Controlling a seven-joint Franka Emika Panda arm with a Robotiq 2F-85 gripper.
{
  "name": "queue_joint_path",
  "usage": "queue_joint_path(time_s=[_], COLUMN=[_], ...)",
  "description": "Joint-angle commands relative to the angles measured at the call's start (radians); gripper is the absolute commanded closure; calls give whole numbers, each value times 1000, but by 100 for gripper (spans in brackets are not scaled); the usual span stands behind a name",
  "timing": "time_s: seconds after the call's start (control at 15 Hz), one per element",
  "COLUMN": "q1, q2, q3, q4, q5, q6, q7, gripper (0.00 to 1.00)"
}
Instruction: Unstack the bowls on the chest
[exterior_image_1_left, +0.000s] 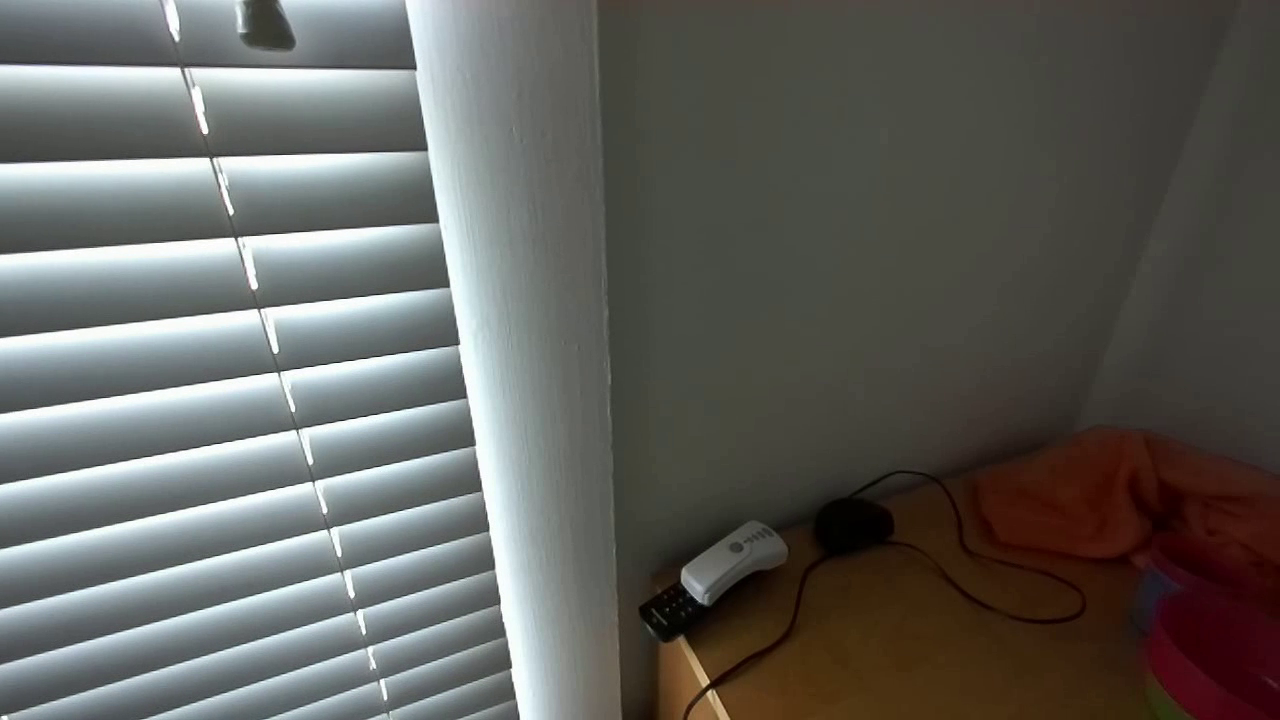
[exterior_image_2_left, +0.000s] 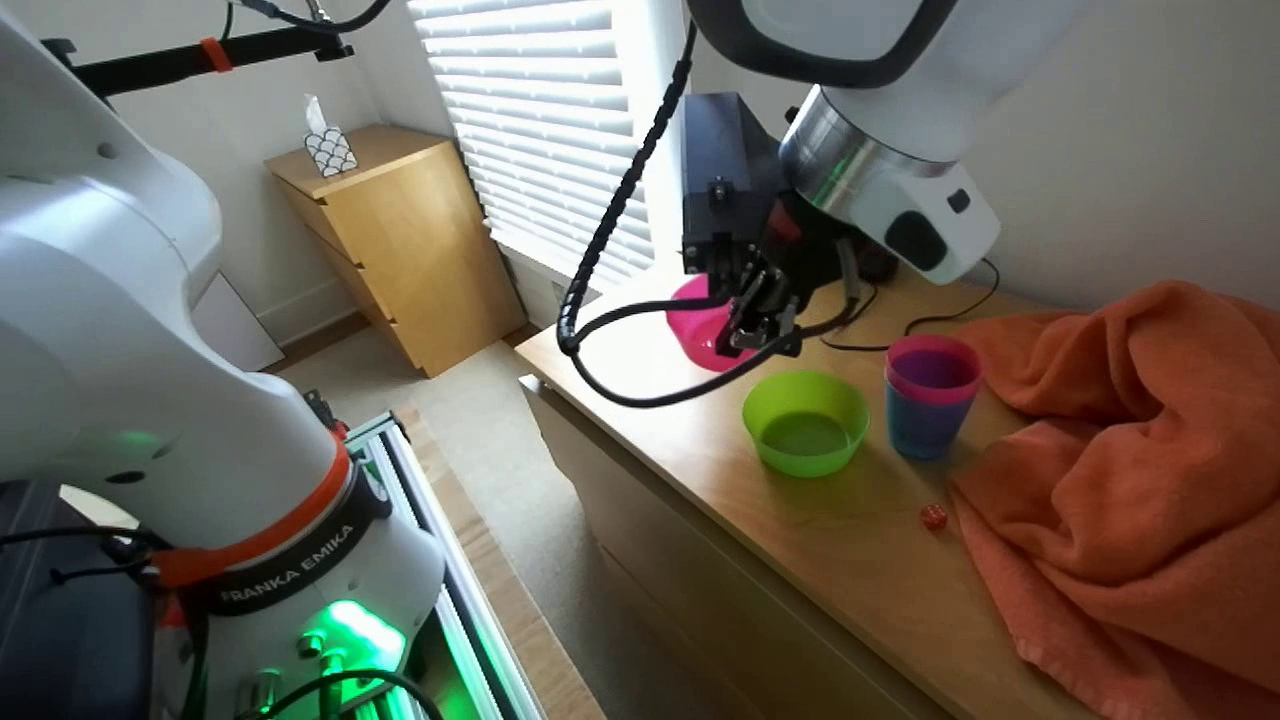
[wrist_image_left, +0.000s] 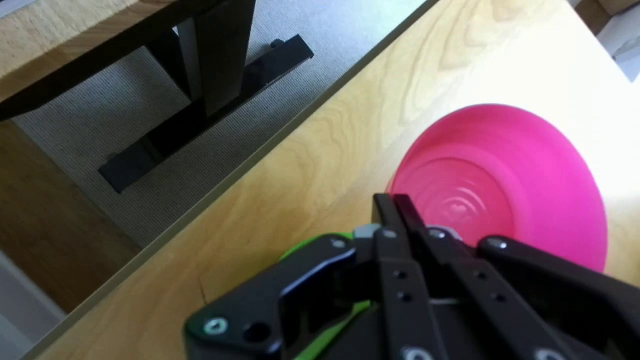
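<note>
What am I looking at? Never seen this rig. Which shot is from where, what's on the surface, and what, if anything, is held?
A robot arm, a jointed machine ending in a two-fingered gripper. Two pictures come from cameras outside the robot; the wrist view comes from a camera on its wrist, looking past the gripper. In an exterior view, the chest carries a green bowl, what look like stacked cups, a small red item and an orange cloth. Also on it: a white remote overlapping a black remote. The gripper looks shut, apparently pinching the pink bowl by its rim; whether that bowl also touches the chest, I can't tell.
</note>
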Motion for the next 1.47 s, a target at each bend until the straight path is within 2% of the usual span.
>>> queue_joint_path(time_s=[0.0, 0.27, 0.53, 1.2, 1.27, 1.33, 1.4], q1=[49, 91, 103, 94, 92, 90, 87], q2=[14, 107, 192, 259, 260, 259, 255], q3=[37, 76, 86, 78, 77, 78, 79], q4=[-7, 17, 47, 85, 83, 84, 84], q5=[-19, -37, -91, -155, -151, -146, -138], q6=[-19, -14, 0, 37, 50, 51, 49], q7=[-1, 10, 30, 35, 35, 32, 24], gripper=[99, 99, 99, 99, 72, 71, 66])
